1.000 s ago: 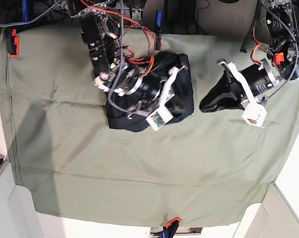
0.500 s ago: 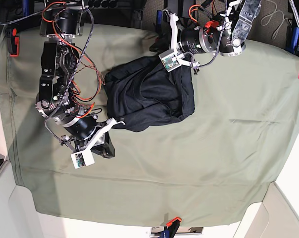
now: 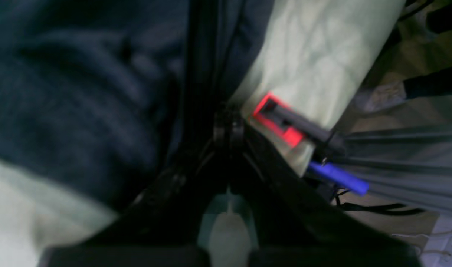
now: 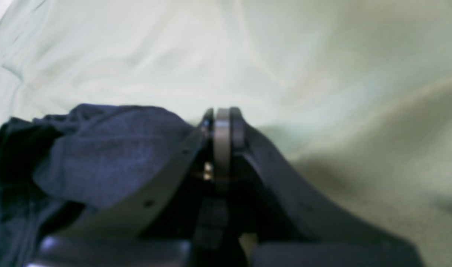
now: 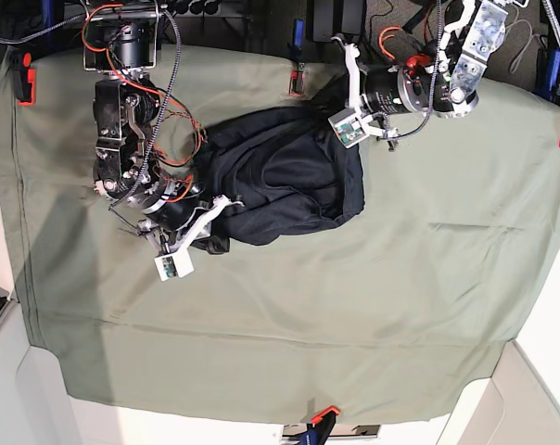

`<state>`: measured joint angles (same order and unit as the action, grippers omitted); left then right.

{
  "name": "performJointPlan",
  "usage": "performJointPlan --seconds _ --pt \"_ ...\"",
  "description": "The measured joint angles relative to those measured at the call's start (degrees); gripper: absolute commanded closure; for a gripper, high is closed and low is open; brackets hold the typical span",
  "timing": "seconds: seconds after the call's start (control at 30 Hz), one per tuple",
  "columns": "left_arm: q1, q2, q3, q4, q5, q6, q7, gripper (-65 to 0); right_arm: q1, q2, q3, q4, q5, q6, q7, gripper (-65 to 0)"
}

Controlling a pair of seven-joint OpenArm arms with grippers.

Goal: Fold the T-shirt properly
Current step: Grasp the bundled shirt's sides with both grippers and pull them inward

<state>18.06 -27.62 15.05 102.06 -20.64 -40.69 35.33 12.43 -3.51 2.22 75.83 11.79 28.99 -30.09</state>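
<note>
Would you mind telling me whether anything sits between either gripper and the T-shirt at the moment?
Nothing visible does. The left gripper is shut at the T-shirt, at its far edge near the red clamp. The right gripper is shut beside the near-left folds; whether either pinches fabric is unclear.

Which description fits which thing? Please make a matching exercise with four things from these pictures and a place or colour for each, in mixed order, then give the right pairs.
Things:
1. T-shirt
2. left gripper
3. right gripper
4. table cover

Descriptions:
A. olive green, spread flat under everything
B. shut at the shirt's far edge, near a red clamp
C. dark navy, bunched in a heap
D. shut at the shirt's near corner, on the base view's left

Pairs: 1-C, 2-B, 3-D, 4-A
</note>
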Motion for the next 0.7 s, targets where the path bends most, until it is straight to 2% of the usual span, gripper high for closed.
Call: performJointPlan --seconds 0.07,0.3,0.43,0.53,0.7 --pt "-0.7 -1.2 0.0 -1.6 -0.1 -0.6 -2.5 0.0 0.8 0.0 0.0 -1.0 -0.1 0.2 0.1 0.0" --pt "-5.2 -1.4 0.1 -4.8 -0.5 -1.8 -1.7 0.0 4.9 0.0 0.0 -1.3 -0.2 0.4 0.0 0.0" --pt "-8.3 -1.4 0.2 -7.8 -1.5 -2.8 -1.8 0.0 5.7 0.0 0.0 -1.3 0.0 0.4 -1.9 0.0" --pt "-11.3 -1.3 0.4 -10.6 -2.0 -4.3 -1.7 0.0 5.5 0.0 0.0 -1.3 -0.1 0.4 -2.3 0.0" --pt "-18.0 -1.2 0.2 -16.1 0.3 -1.7 -1.7 0.0 5.6 0.0 0.0 -1.3 -0.1 0.4 -2.6 0.0"
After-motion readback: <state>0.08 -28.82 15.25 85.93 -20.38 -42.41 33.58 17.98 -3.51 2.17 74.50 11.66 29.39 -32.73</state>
